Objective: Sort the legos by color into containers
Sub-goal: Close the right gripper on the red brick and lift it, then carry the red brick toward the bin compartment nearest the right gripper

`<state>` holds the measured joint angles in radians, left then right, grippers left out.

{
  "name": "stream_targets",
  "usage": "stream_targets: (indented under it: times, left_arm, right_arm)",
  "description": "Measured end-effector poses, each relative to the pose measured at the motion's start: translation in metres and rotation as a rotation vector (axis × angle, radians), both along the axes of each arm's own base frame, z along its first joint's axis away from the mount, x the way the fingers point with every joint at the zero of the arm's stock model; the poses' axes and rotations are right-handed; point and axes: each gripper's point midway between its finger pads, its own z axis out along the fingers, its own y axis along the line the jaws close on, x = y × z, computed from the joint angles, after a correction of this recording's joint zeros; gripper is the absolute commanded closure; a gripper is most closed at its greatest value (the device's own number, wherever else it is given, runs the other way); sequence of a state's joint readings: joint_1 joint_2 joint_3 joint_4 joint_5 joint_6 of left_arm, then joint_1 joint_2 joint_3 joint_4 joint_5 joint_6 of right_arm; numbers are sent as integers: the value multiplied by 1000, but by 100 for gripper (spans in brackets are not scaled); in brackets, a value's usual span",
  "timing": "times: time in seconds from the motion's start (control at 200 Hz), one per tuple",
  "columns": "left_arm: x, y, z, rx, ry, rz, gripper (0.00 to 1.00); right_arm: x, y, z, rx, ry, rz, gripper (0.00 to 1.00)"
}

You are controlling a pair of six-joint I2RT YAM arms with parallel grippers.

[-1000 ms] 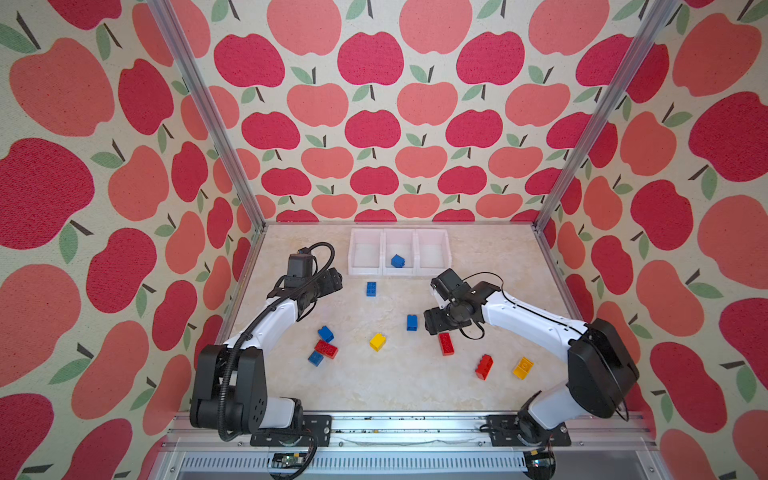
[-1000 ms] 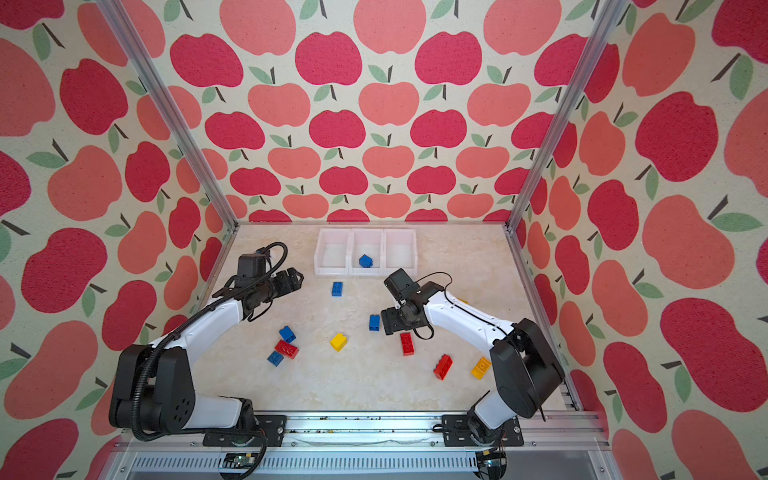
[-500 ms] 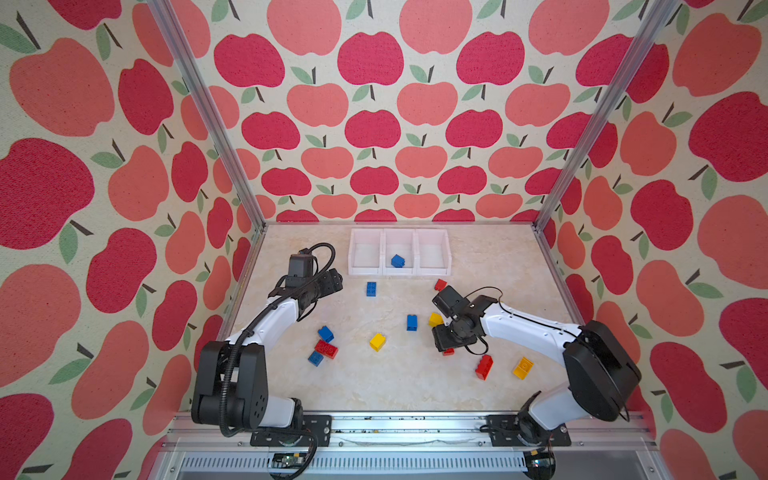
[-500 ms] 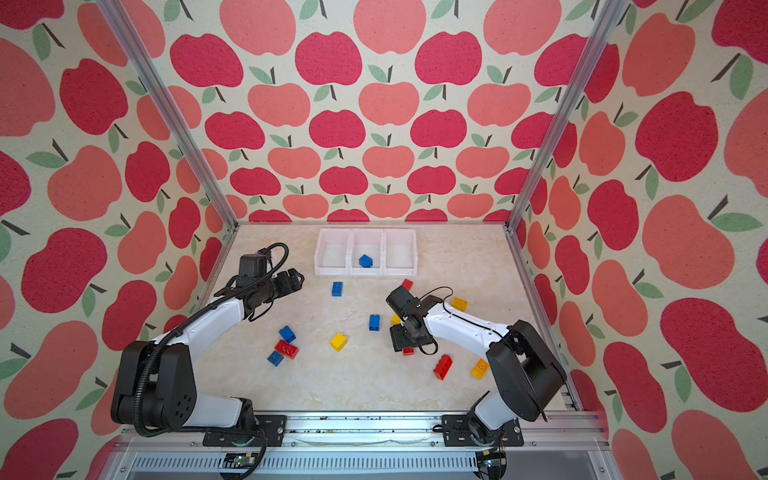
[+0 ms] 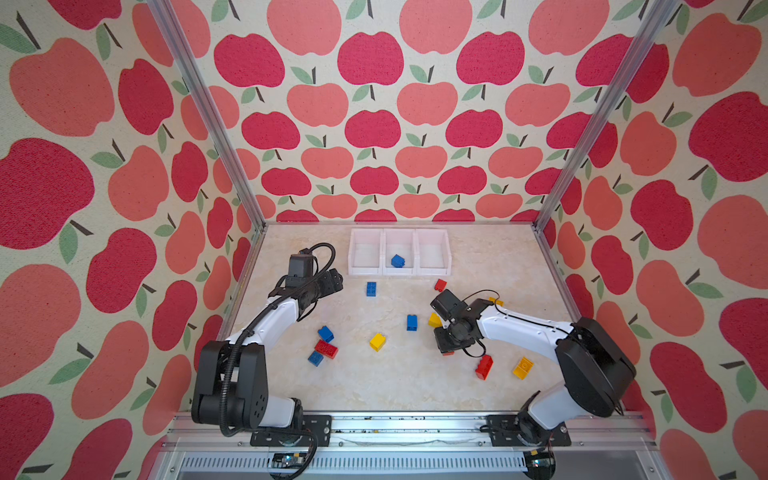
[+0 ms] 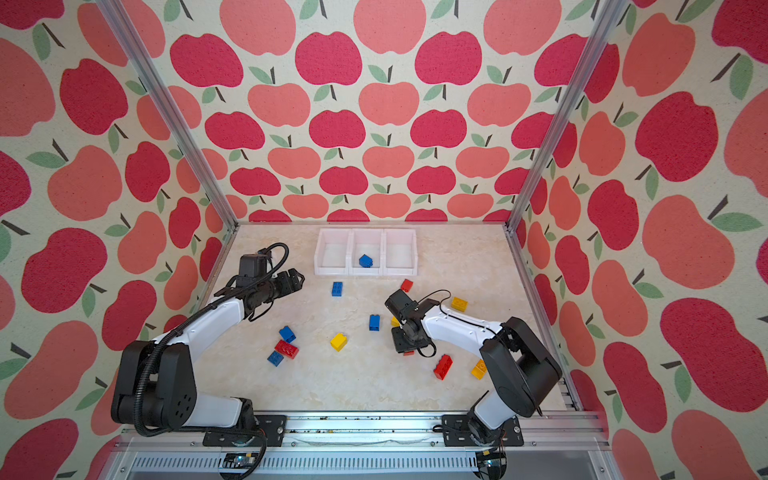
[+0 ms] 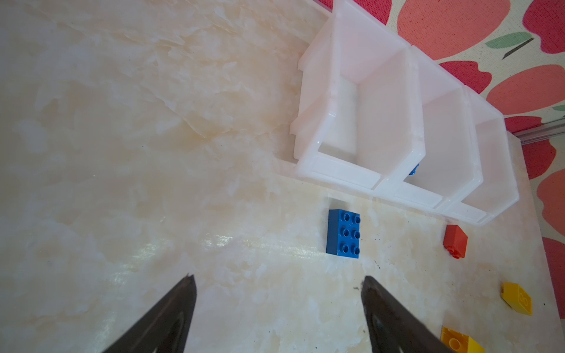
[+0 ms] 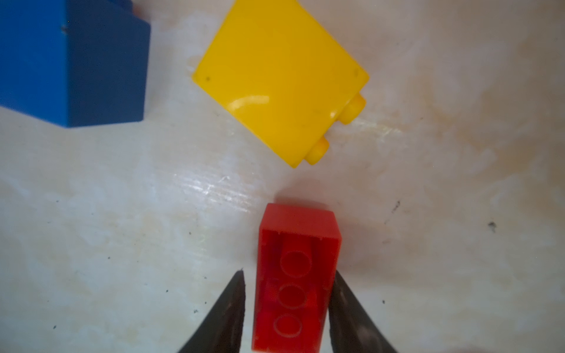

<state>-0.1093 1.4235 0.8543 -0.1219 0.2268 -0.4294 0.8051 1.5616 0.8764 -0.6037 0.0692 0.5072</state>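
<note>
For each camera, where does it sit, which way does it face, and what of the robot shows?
Top views: high above the robot, looking down toward the back wall at table and containers; left arm and right arm show whole.
Left wrist: on the left arm, looking past the open left gripper at a blue oblong lego and the containers.
Right wrist: low over the table, looking at a red lego straddled by the right gripper.
Shared: top and left wrist views both show the containers and that blue oblong lego.
</note>
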Motion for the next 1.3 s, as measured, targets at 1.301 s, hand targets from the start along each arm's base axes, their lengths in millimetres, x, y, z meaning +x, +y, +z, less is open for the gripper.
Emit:
stream_targets:
  times: [1.301]
  left_arm:
    - [-9,-7,-2,-32,8,-8,13]
  right_arm:
    - [154,15,117,124,-328,-90,75]
